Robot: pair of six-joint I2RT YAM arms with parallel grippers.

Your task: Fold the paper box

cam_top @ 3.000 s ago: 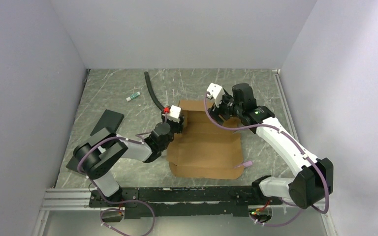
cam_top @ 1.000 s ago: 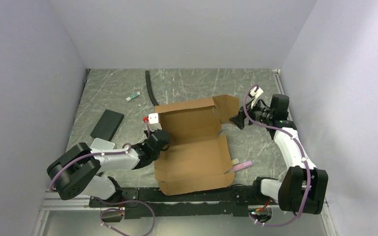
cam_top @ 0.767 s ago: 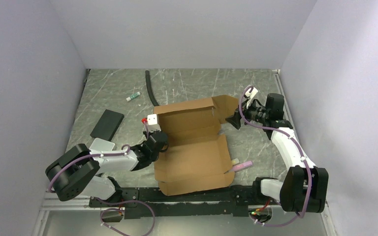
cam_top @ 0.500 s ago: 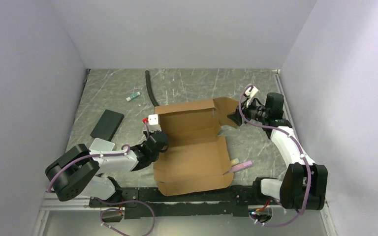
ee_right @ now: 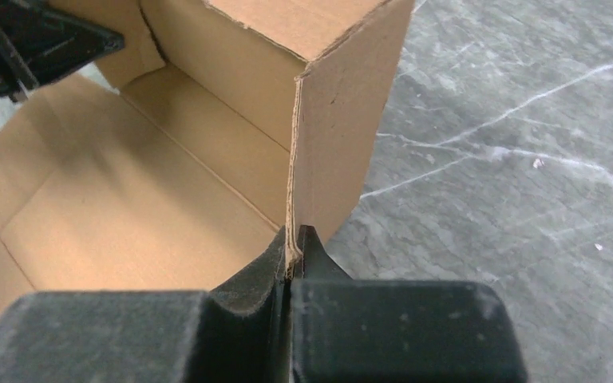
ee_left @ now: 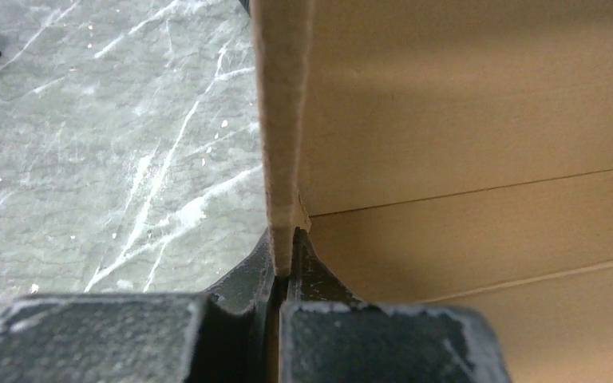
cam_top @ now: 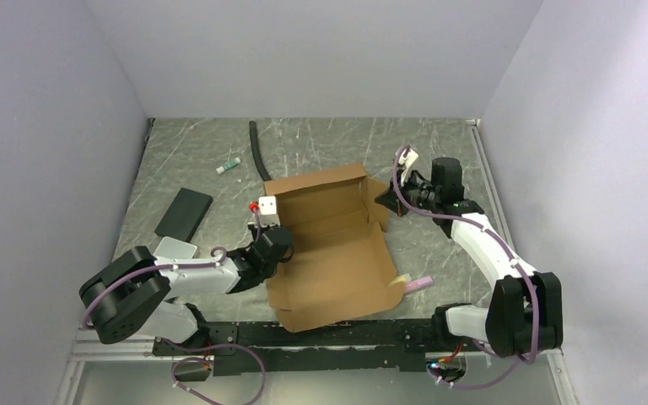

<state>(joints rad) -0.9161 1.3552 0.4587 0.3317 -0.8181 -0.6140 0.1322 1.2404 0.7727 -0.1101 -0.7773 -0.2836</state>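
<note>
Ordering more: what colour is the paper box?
The paper box is plain brown; right wrist view best.

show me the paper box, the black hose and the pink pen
paper box [cam_top: 336, 268], top external view, flat bottom panel
black hose [cam_top: 256, 152], top external view, mid-length
pink pen [cam_top: 423, 283], top external view, its barrel

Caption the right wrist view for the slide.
The right gripper shut on the paper box at an upright corner flap, marbled table beyond.

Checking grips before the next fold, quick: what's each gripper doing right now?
Left gripper: closed, pinching a raised side edge of the brown corrugated cardboard box.
Right gripper: closed, pinching the box's upright right flap.
</note>
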